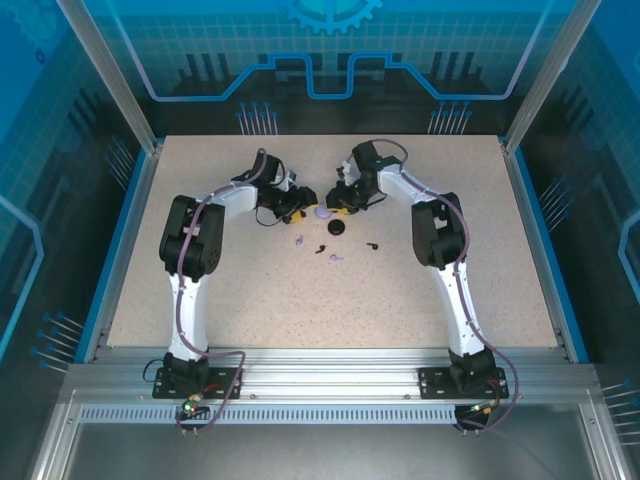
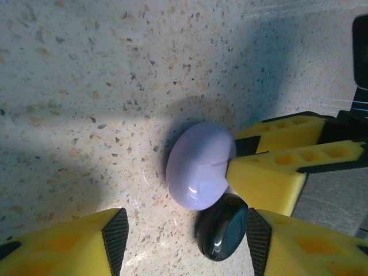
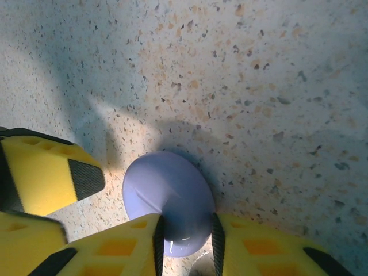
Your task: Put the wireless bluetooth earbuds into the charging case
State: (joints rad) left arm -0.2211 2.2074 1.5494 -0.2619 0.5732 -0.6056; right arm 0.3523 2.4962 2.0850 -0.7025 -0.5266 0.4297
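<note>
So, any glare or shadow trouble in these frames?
Left wrist: highlights on the lavender pod and glossy black puck, broad shadows on the table. Right wrist: glint on the pod, shadow beside it. Top external: even light, no glare on the table.

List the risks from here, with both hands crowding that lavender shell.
1. The right hand pinches the lavender shell only near its edge, so it may squirt out.
2. The left hand is open close beside the right hand's fingers. Closing in could bump them.
3. The black charging case sits right beside the shell. A nudge could knock it toward the loose earbuds.
</note>
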